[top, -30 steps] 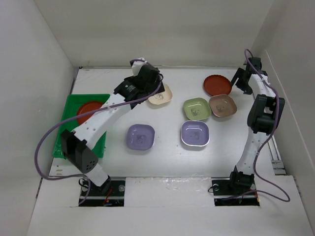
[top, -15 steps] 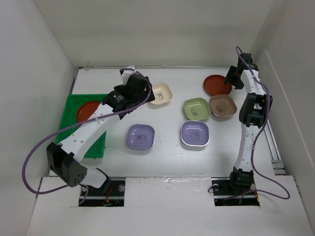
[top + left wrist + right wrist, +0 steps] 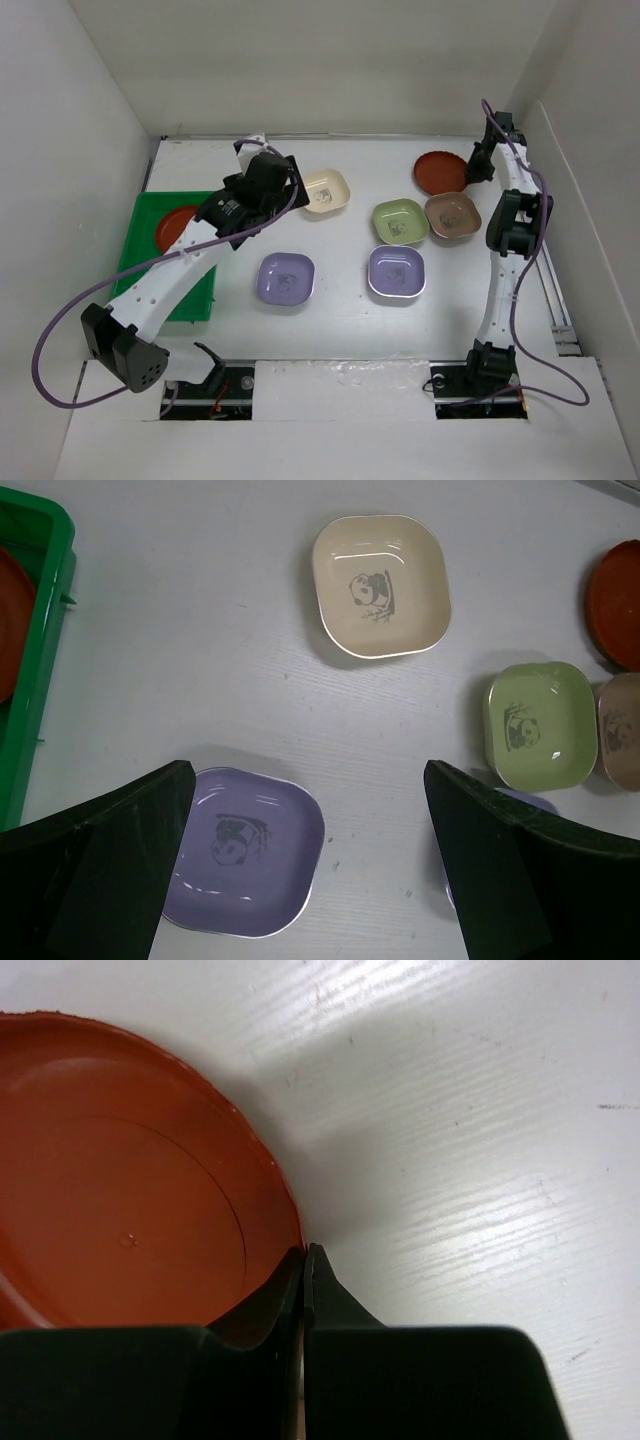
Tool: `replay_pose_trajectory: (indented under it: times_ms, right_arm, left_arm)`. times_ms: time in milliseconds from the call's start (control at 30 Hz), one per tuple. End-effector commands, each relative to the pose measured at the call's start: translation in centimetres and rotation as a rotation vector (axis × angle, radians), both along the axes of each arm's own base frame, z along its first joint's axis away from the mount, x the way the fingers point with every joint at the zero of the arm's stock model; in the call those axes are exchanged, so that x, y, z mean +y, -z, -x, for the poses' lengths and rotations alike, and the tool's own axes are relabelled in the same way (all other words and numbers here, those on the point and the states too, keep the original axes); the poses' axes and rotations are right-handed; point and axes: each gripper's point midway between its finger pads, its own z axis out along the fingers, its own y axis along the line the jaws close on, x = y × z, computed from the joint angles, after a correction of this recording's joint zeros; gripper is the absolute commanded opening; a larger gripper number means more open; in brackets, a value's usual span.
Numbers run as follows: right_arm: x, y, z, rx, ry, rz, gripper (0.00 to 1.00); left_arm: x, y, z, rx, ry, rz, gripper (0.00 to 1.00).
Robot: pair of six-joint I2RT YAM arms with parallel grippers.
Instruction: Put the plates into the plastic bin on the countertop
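Observation:
My right gripper (image 3: pixel 304 1255) is shut on the right rim of a round red-brown plate (image 3: pixel 120 1210) at the back right of the countertop (image 3: pixel 340 310). My left gripper (image 3: pixel 308 780) hangs open and holds nothing, above the surface between the cream plate (image 3: pixel 380 585) and a lavender plate (image 3: pixel 240 850). The bright green plastic bin (image 3: pixel 135 245) at the left holds another red-brown plate (image 3: pixel 178 225). A light green plate (image 3: pixel 400 221), a tan-pink plate (image 3: pixel 452 215) and a second lavender plate (image 3: pixel 397 271) lie side by side on the right half.
White walls close in the countertop on the left, back and right. A metal rail (image 3: pixel 560 300) runs along the right edge. The left arm's purple cable (image 3: pixel 60 340) loops out past the bin's near corner.
My right gripper has moved in to the red-brown plate and shut on its rim. My left arm has drawn back to the left, away from the cream plate, and stays open.

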Motion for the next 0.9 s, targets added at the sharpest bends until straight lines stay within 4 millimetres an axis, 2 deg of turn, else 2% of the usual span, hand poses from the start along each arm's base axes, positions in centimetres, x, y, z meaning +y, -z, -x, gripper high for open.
replay_pose_trajectory:
  times_ms: [0,133,167,233,267,300,333,367,467,500,533,567,600,633,700,733,767,800,833,867]
  right_arm:
    - [0.3,-0.5,-0.9,-0.024,-0.023,-0.031,0.0]
    - [2.0,-1.1,-2.6,-0.116,-0.012,-0.137,0.0]
    - [2.6,-3.1,-3.3,-0.179,0.005,-0.179,0.0]
    - [3.9,-4.9,-4.1,-0.259,0.007,-0.258,0.0]
    - [4.9,-5.6,-4.8,-0.308,0.001,-0.277,0.0]
    - [5.9,-8.0,-5.2,-0.36,0.003,-0.292,0.0]
    - [6.7,-9.0,-5.4,-0.383,-0.014,-0.291,0.0]
    - [8.2,-11.3,-6.0,-0.422,-0.039,-0.279,0.0]
    - [10.6,-14.8,-6.3,-0.476,-0.088,-0.259,0.0]
    - [12.1,-15.3,-6.0,-0.475,-0.115,-0.249,0.0]
    - [12.7,-17.4,-5.9,-0.516,-0.134,-0.235,0.0]
    - [13.4,-17.9,-5.7,-0.526,-0.139,-0.227,0.0]
    - [14.8,-18.0,-5.3,-0.522,-0.165,-0.22,0.0]
    - [15.6,-19.4,-5.0,-0.544,-0.195,-0.209,0.0]
    - [17.4,-19.7,-4.1,-0.531,-0.244,-0.2,0.0]
    - [19.5,-18.4,-2.9,-0.486,-0.285,-0.203,0.0]
    - [20.6,-20.1,-1.9,-0.514,-0.324,-0.193,0.0]
    - [21.8,-20.4,-1.0,-0.521,-0.346,-0.198,0.0]
    - [23.9,-18.5,0.4,-0.499,-0.383,-0.209,0.0]
    - [24.7,-21.2,1.7,-0.56,-0.405,-0.213,0.0]
  left_arm:
    - [0.3,-0.6,0.2,-0.027,0.002,-0.001,1.0]
    - [-0.4,0.4,-0.6,-0.016,-0.004,-0.001,1.0]
    - [-0.8,0.9,-0.9,-0.008,0.003,0.001,1.0]
    - [-1.3,1.4,-1.2,0.004,0.005,0.007,1.0]
    - [-1.7,0.4,-1.9,-0.021,0.005,0.026,1.0]
    - [-2.1,0.6,-2.3,-0.016,0.005,0.022,1.0]
    - [-2.4,0.3,-2.7,-0.02,0.005,0.025,1.0]
    - [-2.8,-1.2,-3.3,-0.048,0.005,0.046,1.0]
    - [-3.5,-2.4,-4.8,-0.074,0.012,0.025,1.0]
    - [-3.7,-4.2,-5.4,-0.113,0.005,0.036,1.0]
    - [-3.8,-4.0,-6.4,-0.109,-0.001,0.024,1.0]
    - [-4.1,-4.4,-6.9,-0.118,0.008,0.015,1.0]
    - [-4.5,-6.3,-7.5,-0.155,0.012,0.032,1.0]
    - [-5.1,-5.6,-8.6,-0.141,0.024,0.021,1.0]
    - [-5.8,-6.0,-9.6,-0.153,0.032,0.013,1.0]
    - [-6.4,-6.6,-10.9,-0.171,0.032,0.002,1.0]
    - [-6.6,-6.3,-11.3,-0.165,0.037,-0.012,1.0]
    - [-6.4,-6.2,-12.0,-0.161,0.025,-0.016,1.0]
    - [-6.7,-7.0,-12.5,-0.175,0.024,-0.006,1.0]
    - [-6.9,-5.6,-13.1,-0.147,0.023,-0.043,1.0]
